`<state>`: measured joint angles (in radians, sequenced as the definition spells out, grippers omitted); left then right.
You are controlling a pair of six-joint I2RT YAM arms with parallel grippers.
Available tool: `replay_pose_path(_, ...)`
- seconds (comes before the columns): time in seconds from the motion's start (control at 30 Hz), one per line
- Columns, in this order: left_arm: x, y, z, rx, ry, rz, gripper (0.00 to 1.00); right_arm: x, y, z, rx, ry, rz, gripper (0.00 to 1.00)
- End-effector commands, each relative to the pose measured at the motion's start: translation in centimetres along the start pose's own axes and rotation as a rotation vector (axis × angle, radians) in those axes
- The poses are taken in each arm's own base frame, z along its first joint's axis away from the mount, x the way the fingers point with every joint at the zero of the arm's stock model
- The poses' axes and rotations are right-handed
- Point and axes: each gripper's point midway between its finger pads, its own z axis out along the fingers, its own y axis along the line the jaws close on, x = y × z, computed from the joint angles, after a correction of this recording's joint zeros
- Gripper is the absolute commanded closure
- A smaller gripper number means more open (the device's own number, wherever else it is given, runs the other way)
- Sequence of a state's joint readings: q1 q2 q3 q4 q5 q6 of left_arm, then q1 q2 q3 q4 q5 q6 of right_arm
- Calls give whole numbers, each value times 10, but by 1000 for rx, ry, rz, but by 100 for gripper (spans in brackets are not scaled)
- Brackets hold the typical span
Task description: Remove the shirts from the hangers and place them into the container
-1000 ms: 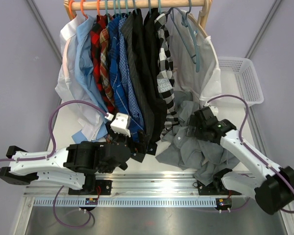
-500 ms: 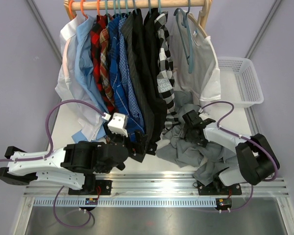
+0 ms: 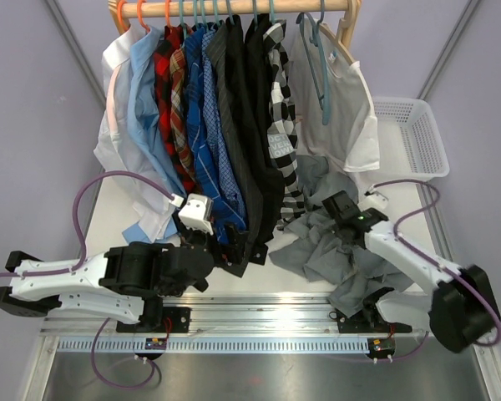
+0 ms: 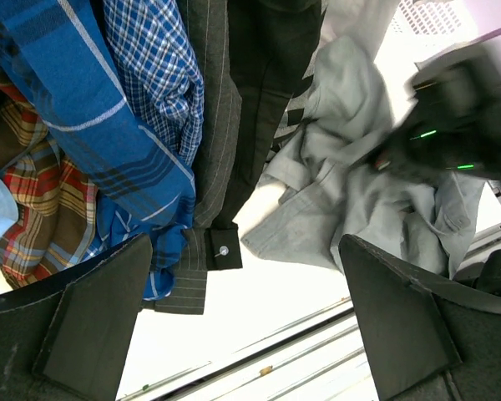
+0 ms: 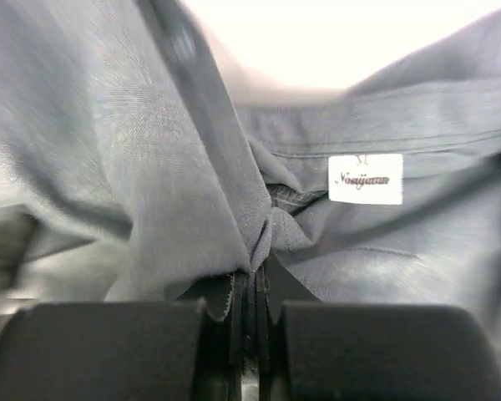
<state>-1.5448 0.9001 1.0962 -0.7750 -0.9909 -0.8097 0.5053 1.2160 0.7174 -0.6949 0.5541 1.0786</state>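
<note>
The grey shirt [image 3: 317,246] — crumpled, its white neck label [image 5: 366,179] showing — lies heaped outside the basket [image 3: 417,138], near its left front corner, the right gripper [image 5: 250,288] pinched on a fold of it, the left gripper [image 4: 242,326] farther left, jaws spread wide.

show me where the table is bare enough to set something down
Bare table shows at the left, between the white shirt hem and the purple cable. A narrow patch lies between the dark grey shirt cuff and the crumpled grey shirt, down to the rail. The basket looks unfilled. Crowded: under the hanging shirts.
</note>
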Motion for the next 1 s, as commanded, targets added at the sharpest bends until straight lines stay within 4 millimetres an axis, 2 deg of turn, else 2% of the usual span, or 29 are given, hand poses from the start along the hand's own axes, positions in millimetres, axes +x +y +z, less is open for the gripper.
replay_pose_path(0.0, -3, -2, -3, 20, -14, -71, 1, -94, -21, -63, 1, -325, 207, 100)
replay_pose_path(0.07, -4, -3, -3, 29, -16, -79, 1, -121, -37, -88, 20, -419, 231, 100)
replay_pose_path(0.1, -4, -3, -3, 30, -17, -73, 1, -143, -37, -108, -2, -462, 279, 100)
replay_pose_path(0.17, -5, -5, -3, 36, -16, -73, 1, -176, -55, -141, 22, -573, 338, 100)
replay_pose_path(0.27, -4, -8, -4, 48, -10, -71, 1, -203, -78, -170, 71, -671, 384, 100)
replay_pose_path(0.3, -4, -8, -4, 50, -11, -74, 1, -215, -82, -187, 57, -702, 427, 100)
replay_pose_path(0.43, -5, -6, -6, 56, -8, -79, 1, -241, -112, -225, 86, -832, 514, 100)
replay_pose_path(0.53, -5, -6, -7, 65, -8, -83, 1, -261, -123, -250, 98, -926, 545, 100)
replay_pose_path(0.67, -7, -8, -8, 76, -11, -89, 1, -284, -129, -279, 123, -1012, 576, 100)
replay_pose_path(0.73, -7, -9, -8, 81, -9, -88, 1, -292, -127, -288, 106, -1024, 591, 100)
replay_pose_path(0.8, -7, -11, -8, 92, -12, -87, 1, -306, -111, -296, 60, -1046, 574, 100)
replay_pose_path(0.87, -9, -16, -7, 108, -14, -81, 1, -322, -87, -306, -32, -1072, 541, 100)
replay_pose_path(0.9, -10, -17, -8, 113, -15, -81, 1, -326, -69, -298, -26, -1058, 501, 100)
replay_pose_path(0.93, -11, -18, -8, 117, -14, -79, 1, -331, -61, -296, -26, -1050, 484, 100)
replay_pose_path(0.97, -13, -19, -9, 123, -19, -78, 1, -338, -45, -303, -111, -1025, 444, 100)
